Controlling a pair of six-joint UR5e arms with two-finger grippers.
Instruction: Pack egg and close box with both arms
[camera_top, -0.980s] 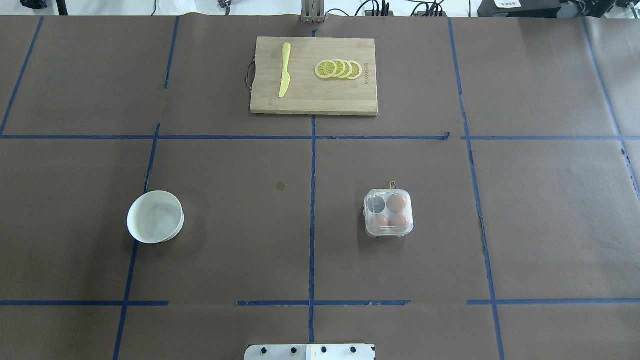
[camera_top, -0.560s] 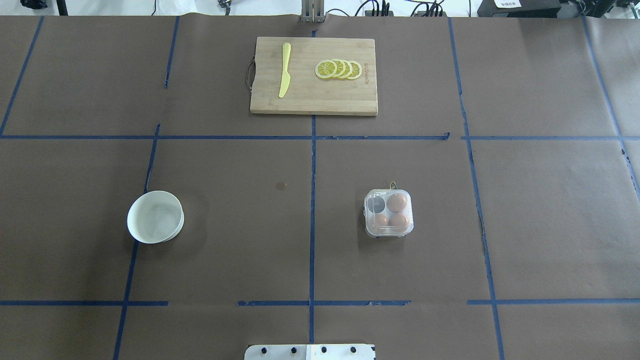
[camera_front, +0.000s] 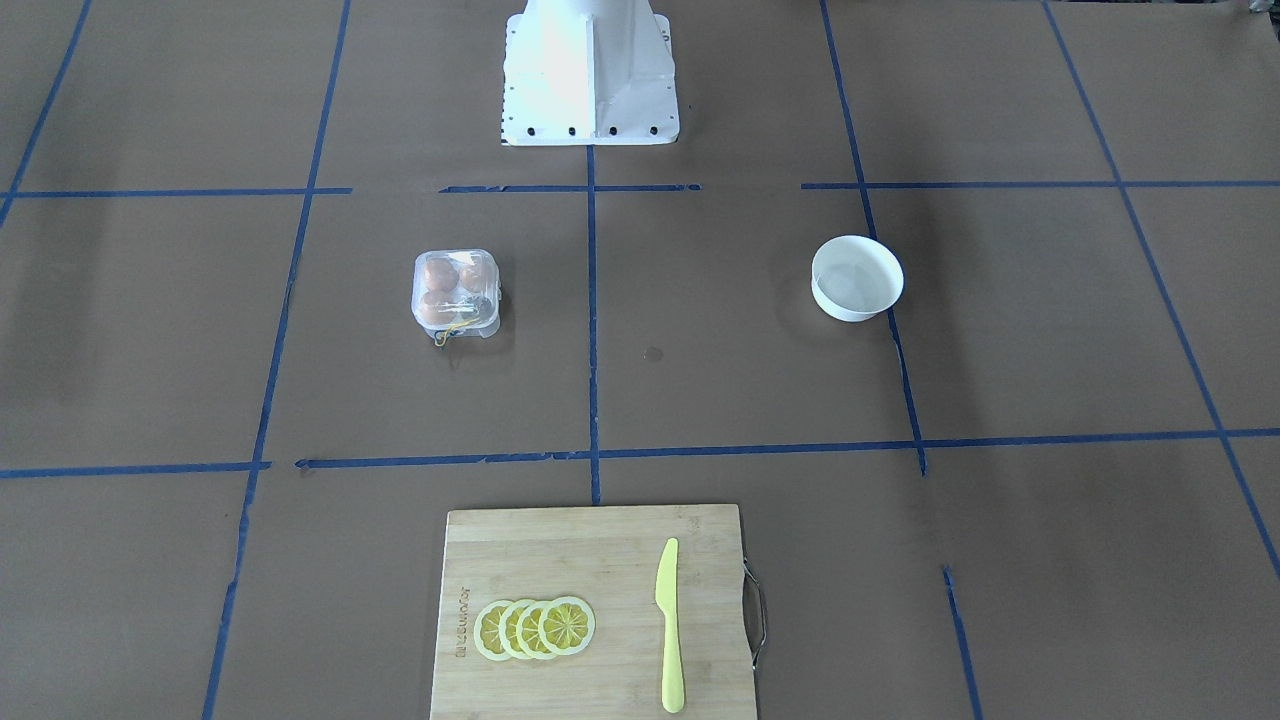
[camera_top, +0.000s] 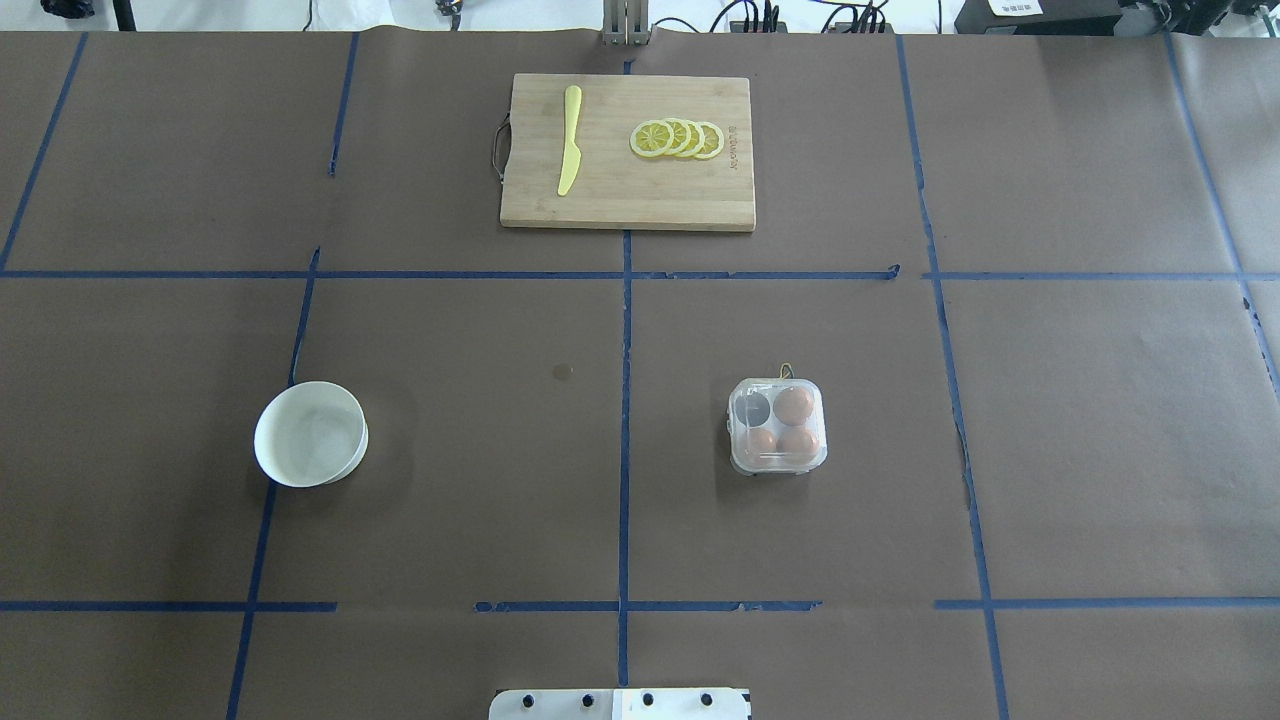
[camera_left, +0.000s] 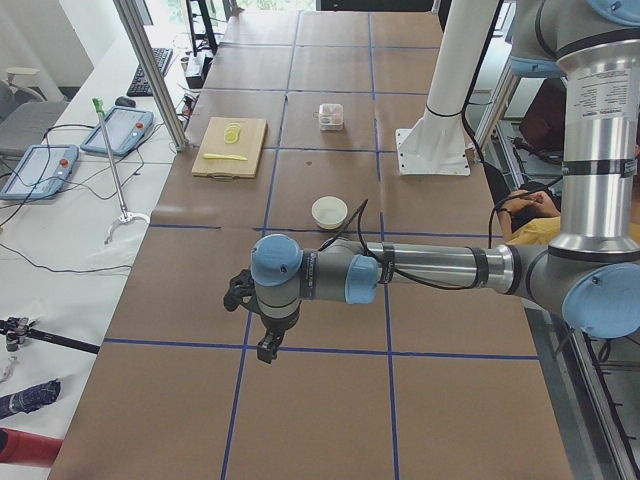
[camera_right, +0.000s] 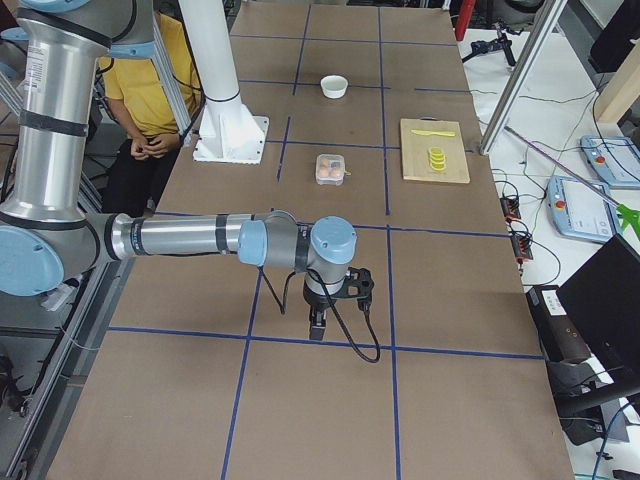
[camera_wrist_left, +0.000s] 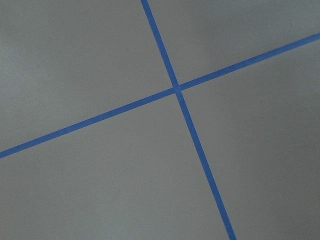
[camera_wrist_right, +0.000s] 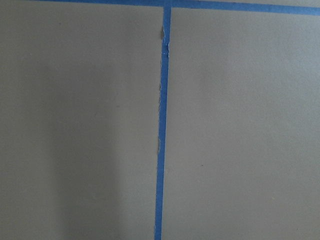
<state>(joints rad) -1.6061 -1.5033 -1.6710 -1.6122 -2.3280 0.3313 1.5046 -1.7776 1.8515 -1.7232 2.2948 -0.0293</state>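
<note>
The clear box (camera_top: 778, 425) stands right of the table's middle with its lid down; it also shows in the front view (camera_front: 456, 292). Three orange-brown eggs lie in it, one of them the far-right egg (camera_top: 793, 404), and the far-left cell is empty. A thin yellow string (camera_front: 452, 330) hangs at its far side. My left gripper (camera_left: 265, 345) shows only in the left side view, far from the box over bare paper. My right gripper (camera_right: 316, 325) shows only in the right side view, also far from the box. I cannot tell whether either is open or shut. Both wrist views show only paper and blue tape.
A round white bowl (camera_top: 310, 434) stands at the left. A wooden cutting board (camera_top: 620, 200) at the far middle bears a yellow knife (camera_top: 569, 140) and lemon slices (camera_top: 678, 138). The white pedestal (camera_front: 590, 70) stands at the near edge. A seated person (camera_right: 160, 90) is behind it.
</note>
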